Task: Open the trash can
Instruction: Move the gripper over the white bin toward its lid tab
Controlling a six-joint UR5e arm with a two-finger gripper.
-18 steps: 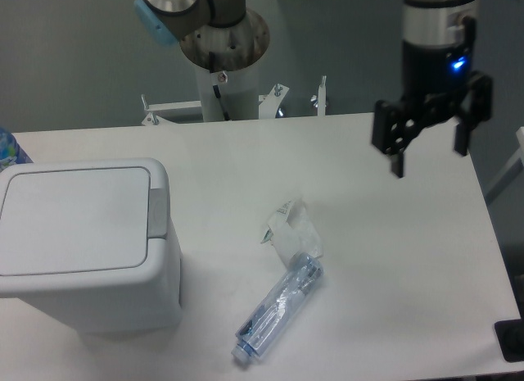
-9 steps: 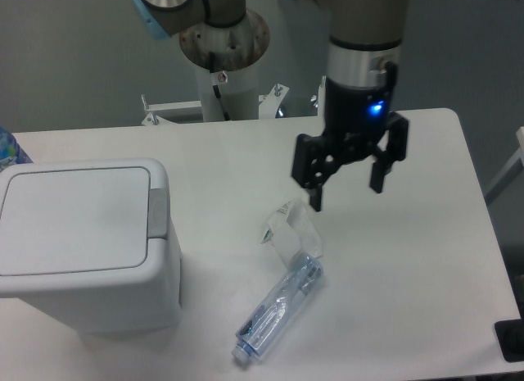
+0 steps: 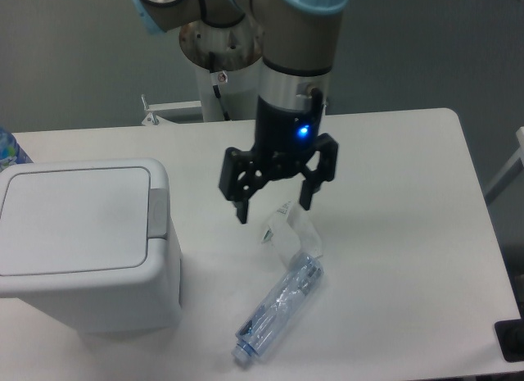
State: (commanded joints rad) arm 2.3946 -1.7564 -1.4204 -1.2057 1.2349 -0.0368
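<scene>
Fixed camera: the trash can point(image 3: 82, 242) at the table's left edge, lid shut, nothing yet done.

We see the gripper point(image 3: 274, 202) hanging above the table point(image 3: 393, 258) with jaws spread wide and empty, well apart from the grey push-button tab point(image 3: 157, 210). We judge the whole opening remains. A crumpled wrapper point(image 3: 291, 231) and a plastic bottle point(image 3: 278, 307) lie beneath and beside it, not between gripper and bin.

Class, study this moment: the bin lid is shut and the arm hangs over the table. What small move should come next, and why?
Probably carry the end effector further left, over the grey push-button tab on the trash can. The lid lies flat and closed, and the open end effector hovers above the table near the crumpled wrapper and plastic bottle, well right of the tab.
</scene>
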